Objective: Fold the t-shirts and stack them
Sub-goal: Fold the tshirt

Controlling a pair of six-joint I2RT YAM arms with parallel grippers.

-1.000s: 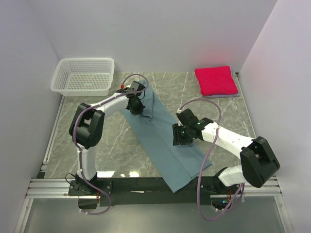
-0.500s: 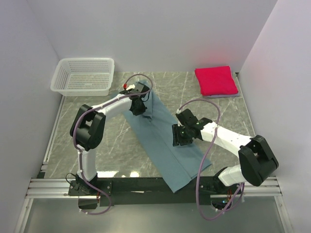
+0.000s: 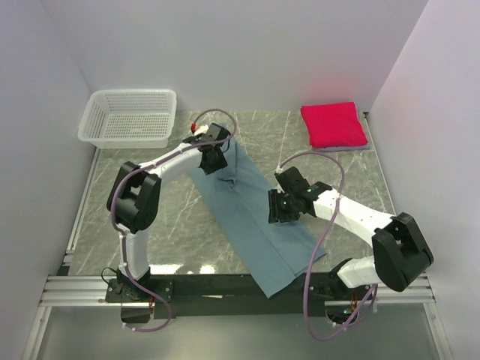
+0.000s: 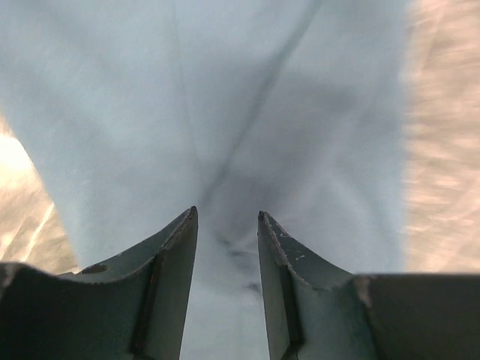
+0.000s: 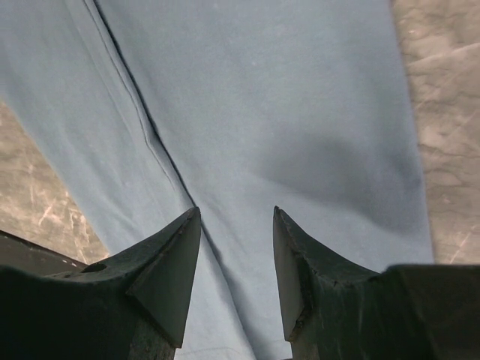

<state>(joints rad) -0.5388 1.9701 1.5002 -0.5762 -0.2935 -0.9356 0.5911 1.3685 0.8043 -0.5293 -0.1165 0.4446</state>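
The teal-blue t-shirt (image 3: 255, 217) lay in a long strip from the table's (image 3: 161, 225) far middle over its near edge, its near end in view. The left gripper (image 3: 212, 160) and right gripper (image 3: 279, 211) hung above it, jaws half apart, empty. At the far right corner the crimson-pink t-shirt (image 3: 333, 124) hid most of the lavender t-shirt (image 3: 351, 148).

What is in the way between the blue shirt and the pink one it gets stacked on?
Nothing visible. Only bare table lies between the teal-blue shirt and the folded pink shirt at the far right corner. The right gripper hangs open over the spread shirt's right side, not across that stretch.
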